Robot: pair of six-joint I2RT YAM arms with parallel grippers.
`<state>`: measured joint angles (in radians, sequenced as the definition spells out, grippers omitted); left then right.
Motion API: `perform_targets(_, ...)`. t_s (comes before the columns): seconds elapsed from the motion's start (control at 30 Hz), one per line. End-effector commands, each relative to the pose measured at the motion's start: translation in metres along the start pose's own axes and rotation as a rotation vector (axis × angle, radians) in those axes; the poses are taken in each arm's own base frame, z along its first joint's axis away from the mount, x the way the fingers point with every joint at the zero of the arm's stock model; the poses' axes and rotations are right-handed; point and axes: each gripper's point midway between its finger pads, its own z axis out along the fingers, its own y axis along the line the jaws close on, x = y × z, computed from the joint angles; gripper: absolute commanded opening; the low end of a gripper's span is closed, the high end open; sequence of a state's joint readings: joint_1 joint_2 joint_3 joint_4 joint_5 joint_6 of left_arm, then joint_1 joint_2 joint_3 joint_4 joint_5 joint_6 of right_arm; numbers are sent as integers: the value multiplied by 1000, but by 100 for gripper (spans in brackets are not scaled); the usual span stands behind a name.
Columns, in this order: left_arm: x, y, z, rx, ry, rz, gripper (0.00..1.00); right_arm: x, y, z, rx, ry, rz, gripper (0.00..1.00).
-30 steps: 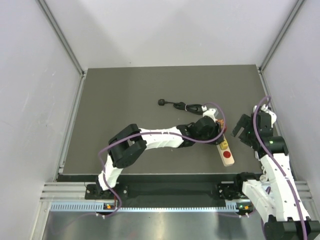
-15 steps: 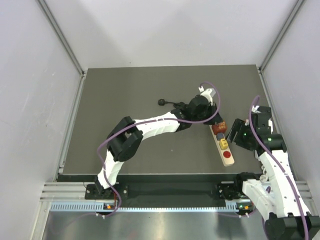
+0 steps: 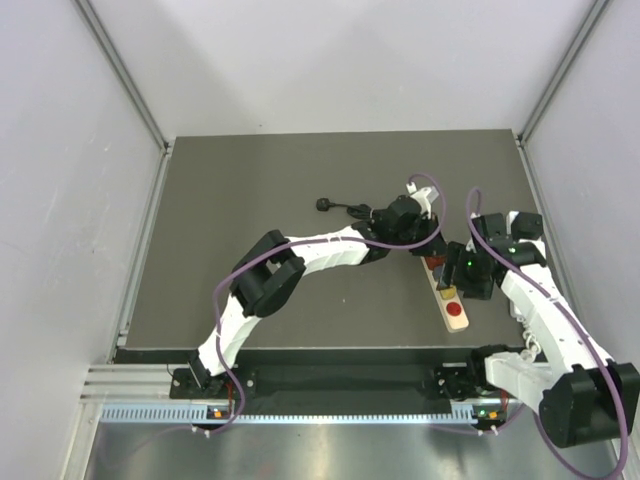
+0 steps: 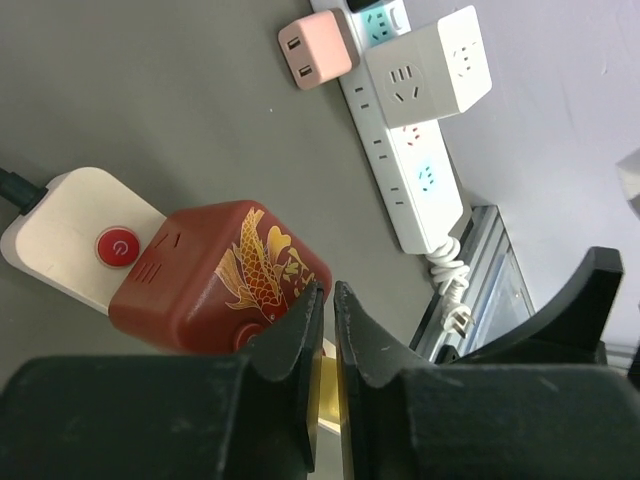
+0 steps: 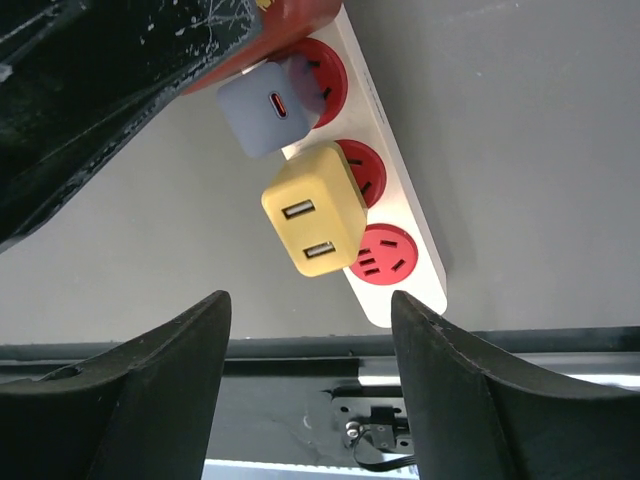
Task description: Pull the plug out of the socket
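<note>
Left gripper [image 4: 328, 292] is sitting nearly pressed together by red adapter [image 4: 215, 275] — right gripper [image 5: 308, 310] is hovering spread, wants centring on yellow USB charger [image 5: 312, 222] at 12 o'clock.

One camera looks down from high behind the arms over the whole bench [image 3: 250, 200]. Both wrist cameras sit close above the power strip [image 3: 456, 318] near its right edge.

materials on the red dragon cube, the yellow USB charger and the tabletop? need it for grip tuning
Red dragon cube: likely hard plastic, glossy, with soft highlights along its rounded edges and a gold print.
Yellow USB charger: plastic, satin finish, even colour with a faint sheen.
Tabletop: dark grey matte sheet, no glare. Rubber or laminate, can't tell.
</note>
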<state>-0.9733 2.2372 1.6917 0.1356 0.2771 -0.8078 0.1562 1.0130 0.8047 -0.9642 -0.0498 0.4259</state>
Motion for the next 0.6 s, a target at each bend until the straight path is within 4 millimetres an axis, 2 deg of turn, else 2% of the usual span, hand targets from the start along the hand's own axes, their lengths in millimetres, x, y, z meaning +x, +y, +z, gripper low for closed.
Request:
perform_targets(0.0, -1, 0, -1, 37, 14, 6, 15, -16, 6, 0, 2, -54, -27, 65)
perform_targets(0.2, 17, 14, -1, 37, 85, -42, 15, -24, -2, 7, 99, -50, -52, 64)
perform_targets(0.4, 30, 32, -3, 29, 133, -85, 15, -34, 2, 7, 96, -99, -82, 63)
perform_targets(0.5, 34, 37, -5, 37, 155, -110, 15, -36, 4, 10, 88, -90, -100, 59)
perform_targets(0.57, 37, 42, -5, 32, 163, -115, 15, -38, 8, 10, 72, -97, -119, 53)
